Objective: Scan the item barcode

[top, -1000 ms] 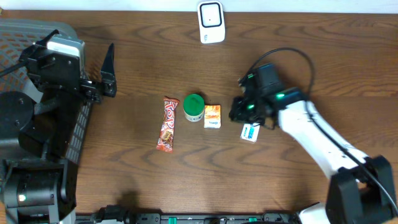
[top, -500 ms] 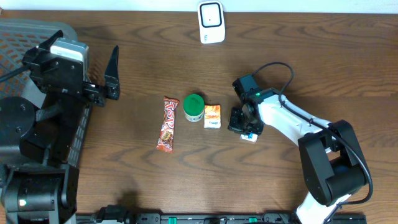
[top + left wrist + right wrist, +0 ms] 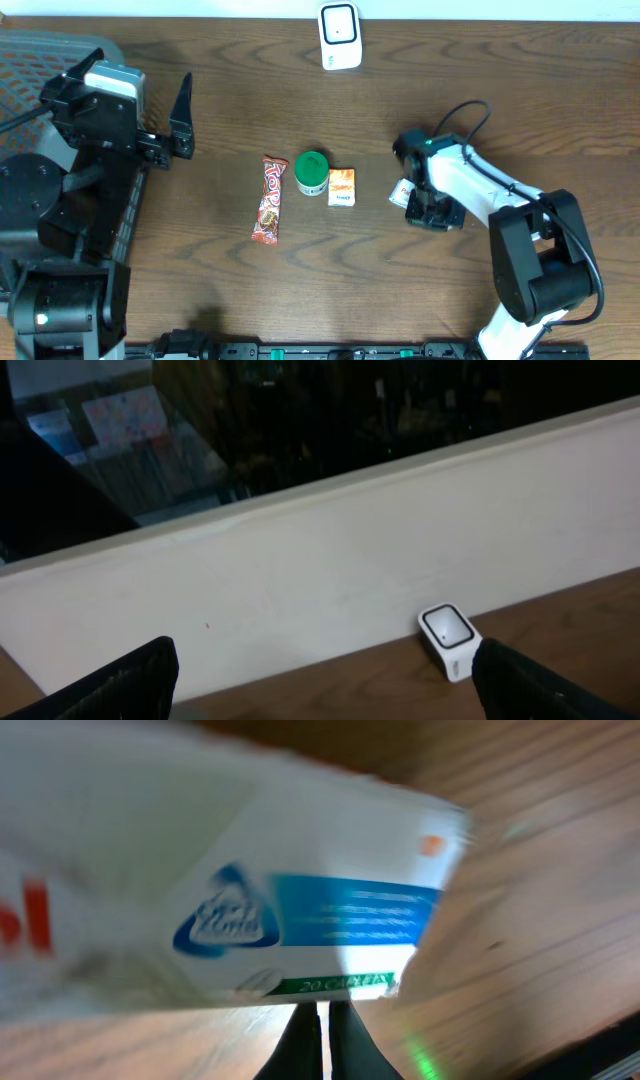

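Lying on the worktop (image 3: pixel 230 90) just right of an orange carton (image 3: pixel 342 187), the small white box (image 3: pixel 402 190) with a blue band is found at the right end of the middle row. Its right side is covered by the right arm (image 3: pixel 470 185).

The right claw (image 3: pixel 320 1020) is clenched, its fingertips pressed together. In the right wrist view the box fills most of the picture above them (blurred, one corner standing out over bare wood). Whether an edge of it is pinched cannot be told.

A green-lidded jar (image 3: pixel 312 172) is set close against the carton's left side, and a red candy bar (image 3: pixel 270 200) is laid lengthwise just beside the jar.

The white scanner (image 3: pixel 339 35) is placed at the far edge of the worktop, against a pale wall (image 3: pixel 330 580), well apart from the row. A broad stretch of bare wood is seen between scanner and row. More bare wood is left to the right of the arm, out to the right edge.

The left claw (image 3: pixel 325 650) is held released, its fingers spread wide, raised near the left edge of the worktop. It is turned level toward the far wall, and the scanner is framed between the fingers in the left wrist view.
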### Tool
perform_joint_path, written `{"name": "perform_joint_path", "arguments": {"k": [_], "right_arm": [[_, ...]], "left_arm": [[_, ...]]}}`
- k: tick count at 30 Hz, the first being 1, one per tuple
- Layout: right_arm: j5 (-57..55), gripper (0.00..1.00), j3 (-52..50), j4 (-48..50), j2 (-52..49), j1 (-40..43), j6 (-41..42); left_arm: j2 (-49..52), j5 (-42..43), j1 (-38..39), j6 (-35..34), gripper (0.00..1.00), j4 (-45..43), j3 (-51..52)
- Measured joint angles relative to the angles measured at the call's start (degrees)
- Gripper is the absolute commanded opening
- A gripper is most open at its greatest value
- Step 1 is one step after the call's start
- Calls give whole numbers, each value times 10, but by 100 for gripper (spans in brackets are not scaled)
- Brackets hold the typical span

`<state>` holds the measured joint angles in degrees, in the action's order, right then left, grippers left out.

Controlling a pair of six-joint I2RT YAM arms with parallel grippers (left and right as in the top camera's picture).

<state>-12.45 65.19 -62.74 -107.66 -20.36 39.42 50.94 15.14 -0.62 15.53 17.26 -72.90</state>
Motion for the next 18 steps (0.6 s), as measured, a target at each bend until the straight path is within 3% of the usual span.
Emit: {"name": "perform_joint_path", "arguments": {"k": [4,9,18], "right_arm": [[-13,1,55,-2,-2,15,-7],[57,1,130,-36,-2,17,-37],[43,1,145,-144,-2,42,-20]], "left_arm": [[1,0,0,0,94,-7,10],[1,0,0,0,94,-8,12],[0,0,0,0,94,-8,12]]}}
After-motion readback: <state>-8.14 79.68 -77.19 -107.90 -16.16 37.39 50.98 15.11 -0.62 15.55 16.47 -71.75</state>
